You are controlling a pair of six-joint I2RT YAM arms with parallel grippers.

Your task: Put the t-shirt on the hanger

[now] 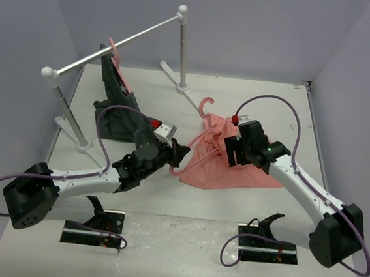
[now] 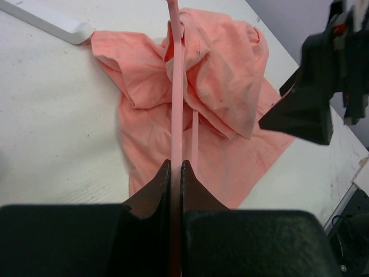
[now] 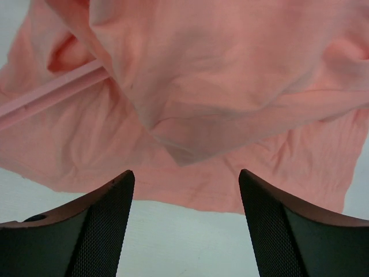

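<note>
Nearest the left wrist lens, the left gripper (image 2: 176, 173): black fingers pressed together on a thin bar of the hanger (image 2: 177, 109), no gap on either side of the pink plastic. Beyond the fingertips, that bar straight on toward the far edge of the table (image 1: 184, 210) and over the t-shirt (image 2: 230, 75). Just beside it, a second pink bar lying over the cloth. Salmon-pink shirt crumpled and bunched about the middle of the table, somewhat toward the right edge. Part of it draped over the hanger, its lower hem spread flat toward the near edge. Hook of the hanger clear of the cloth, on the side toward the far edge. Over the shirt's right part, the right gripper (image 3: 184, 173): jaws wide apart, nothing between them, poised above the fabric. At the far left corner, a white rack (image 1: 115, 43) with a slanting rail. On that rail, another pink hanger (image 1: 113, 53) with a dark grey garment (image 1: 116, 109), the garment's lower end down on the table.
</note>
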